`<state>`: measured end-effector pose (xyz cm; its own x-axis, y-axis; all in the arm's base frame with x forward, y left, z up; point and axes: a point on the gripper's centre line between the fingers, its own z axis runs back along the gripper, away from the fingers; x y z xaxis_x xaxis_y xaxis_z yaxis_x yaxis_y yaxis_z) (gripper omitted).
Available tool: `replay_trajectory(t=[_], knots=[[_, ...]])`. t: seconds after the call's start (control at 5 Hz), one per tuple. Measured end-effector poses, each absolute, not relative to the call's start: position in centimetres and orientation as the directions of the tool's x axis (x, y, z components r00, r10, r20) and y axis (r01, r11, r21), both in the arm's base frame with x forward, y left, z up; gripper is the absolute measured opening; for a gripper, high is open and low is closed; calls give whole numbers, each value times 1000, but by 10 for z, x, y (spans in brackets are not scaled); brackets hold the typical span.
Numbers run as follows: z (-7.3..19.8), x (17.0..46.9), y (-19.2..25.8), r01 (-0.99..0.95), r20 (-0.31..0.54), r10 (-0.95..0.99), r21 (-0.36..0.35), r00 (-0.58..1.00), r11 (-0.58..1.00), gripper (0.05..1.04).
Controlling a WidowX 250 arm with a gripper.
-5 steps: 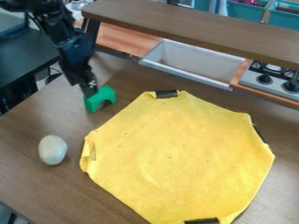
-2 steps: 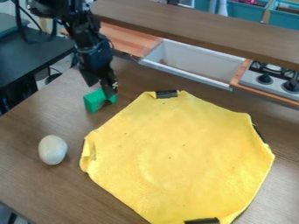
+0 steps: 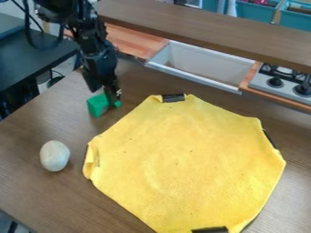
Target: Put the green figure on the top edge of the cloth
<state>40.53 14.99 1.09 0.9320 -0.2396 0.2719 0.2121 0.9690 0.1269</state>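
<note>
One arm [image 3: 100, 59] aslant at green figure [image 3: 96, 105]

This looks like a toy kitchen set up in a workroom or lab. A small stove [image 3: 280, 83] with black knobs and a pale sink [image 3: 197, 64] sit behind the brown table [image 3: 36, 191], with 2 teal bins [image 3: 252, 12] farther back and a dark desk [image 3: 36, 57] alongside.

a narrow way runs over the brown table [image 3: 30, 191] between the green figure [image 3: 97, 105] and the flat yellow cloth [image 3: 188, 159]. the raised wooden shelf [image 3: 206, 29] bars the far side; the pale egg-shaped object [image 3: 54, 156] stands beside the cloth.
</note>
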Motion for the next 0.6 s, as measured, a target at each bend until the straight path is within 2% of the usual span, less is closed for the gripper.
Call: replay_trajectory(t=[0.2, 0.4, 0.6], knots=[[-3, 405, 148, 206, 251, -228, 109, 941, 972, 1001], [-4, 405, 150, 192, 256, -215, 112, 943, 975, 994], [-6, 406, 150, 129, 268, -159, 127, 950, 984, 909]])
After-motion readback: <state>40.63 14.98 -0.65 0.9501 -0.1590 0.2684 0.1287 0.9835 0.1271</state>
